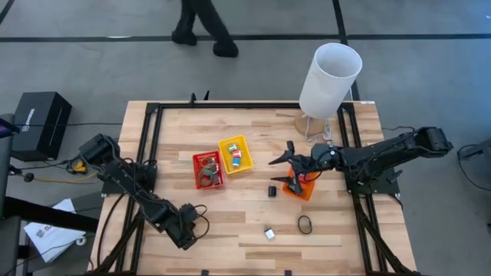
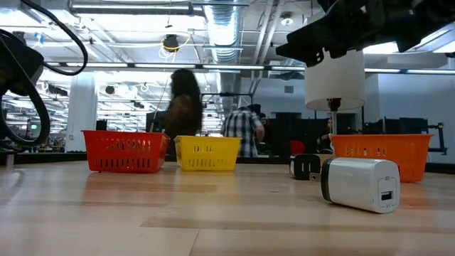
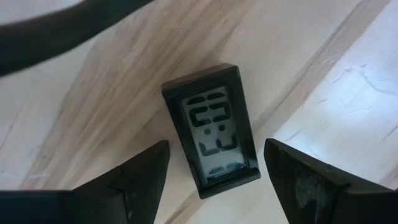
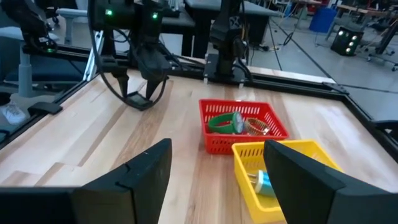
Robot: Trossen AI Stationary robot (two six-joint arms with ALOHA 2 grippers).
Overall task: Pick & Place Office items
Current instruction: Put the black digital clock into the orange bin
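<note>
Left end effector hung wide open, empty, over a small black clock lying flat between its fingers. Right end effector open, empty, mid-frame above the orange tray.

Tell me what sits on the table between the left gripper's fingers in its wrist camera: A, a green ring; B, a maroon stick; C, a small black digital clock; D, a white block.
C: the left wrist view shows a small black digital clock lying on the wooden table between the open fingers of the left gripper, not gripped.
</note>
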